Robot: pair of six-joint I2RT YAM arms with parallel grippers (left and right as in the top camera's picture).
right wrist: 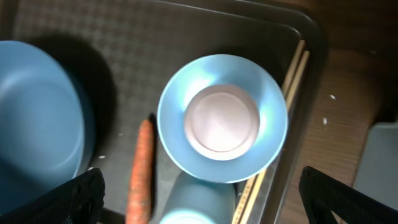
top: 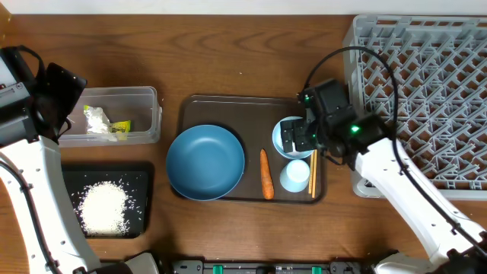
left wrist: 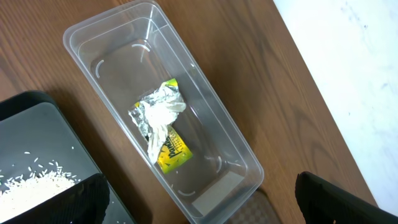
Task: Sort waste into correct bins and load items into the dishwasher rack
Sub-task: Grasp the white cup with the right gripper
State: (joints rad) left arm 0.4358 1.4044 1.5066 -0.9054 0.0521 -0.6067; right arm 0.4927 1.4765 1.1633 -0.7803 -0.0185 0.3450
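Right hand (top: 295,137) spread wide and empty over small light-blue bowl (right wrist: 174,118) on brown tray (top: 228,106), carrot (top: 266,173), chopsticks (top: 313,173) and dark-blue bowl (top: 205,162) alongside, left hand (top: 65,95) spread by clear tub (left wrist: 106,37) containing wrapper (left wrist: 163,121), rice (top: 103,208) on black tray (top: 141,179), rack (top: 434,76) at right end of bench (top: 251,46)

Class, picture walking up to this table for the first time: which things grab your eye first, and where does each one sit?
The big grey dishwasher rack fills the upper right of the overhead view. The wide dark-blue bowl sits on the brown serving tray mid-table, an orange carrot beside it. On the left, white rice glows against the black tray.
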